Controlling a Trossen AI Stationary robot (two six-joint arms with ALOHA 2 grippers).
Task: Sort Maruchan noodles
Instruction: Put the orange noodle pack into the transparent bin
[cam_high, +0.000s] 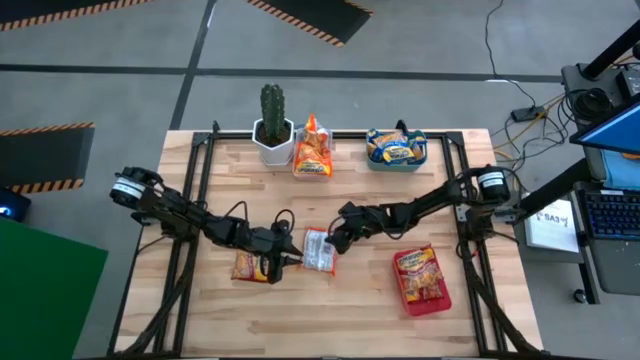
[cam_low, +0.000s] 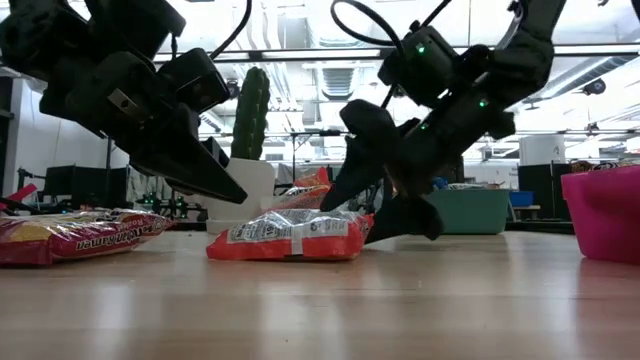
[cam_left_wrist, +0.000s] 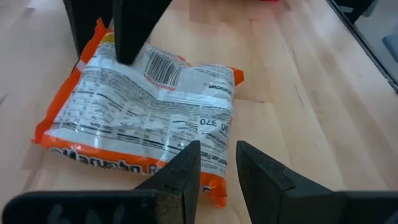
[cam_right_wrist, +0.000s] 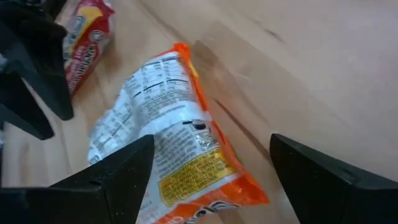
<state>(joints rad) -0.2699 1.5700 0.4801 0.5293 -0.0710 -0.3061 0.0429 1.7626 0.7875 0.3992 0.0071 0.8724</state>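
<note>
High view: wooden slatted bench (cam_high: 350, 320) with two dark arms meeting near its middle over one orange packet (cam_high: 319, 251) lying flat, printed back up, white panel with barcode and small text, orange crimped edges. Left end effector (cam_high: 293, 258) sits at that packet's left edge; its fingers (cam_left_wrist: 186, 171) stand close together with a narrow gap, nothing between them, tips just over the packet's near edge in the left wrist view. Right end effector (cam_high: 333, 240) is at the packet's right edge, fingers (cam_right_wrist: 118, 171) spread wide, straddling the packet's end without gripping it; in the low view the dark tips hang just above and beside the wrapper. Red packet (cam_high: 252, 266) lies partly hidden under the left arm, crinkly film, most of it visible. Count of loose packets on the bench: two. Red tray (cam_high: 425, 300) at the right front holds red packets (cam_high: 420, 272), stacked, number not readable. Teal bin (cam_high: 395, 163) at the back holds blue-and-yellow packets (cam_high: 393, 147), count unclear. Orange packets (cam_high: 314, 150) stand or lean in a pile beside a white hexagonal pot (cam_high: 273, 143) with a ribbed green cactus (cam_high: 272, 105); pile count unclear. Low view cuts off both arms at the top and the tray at the right edge.
</note>
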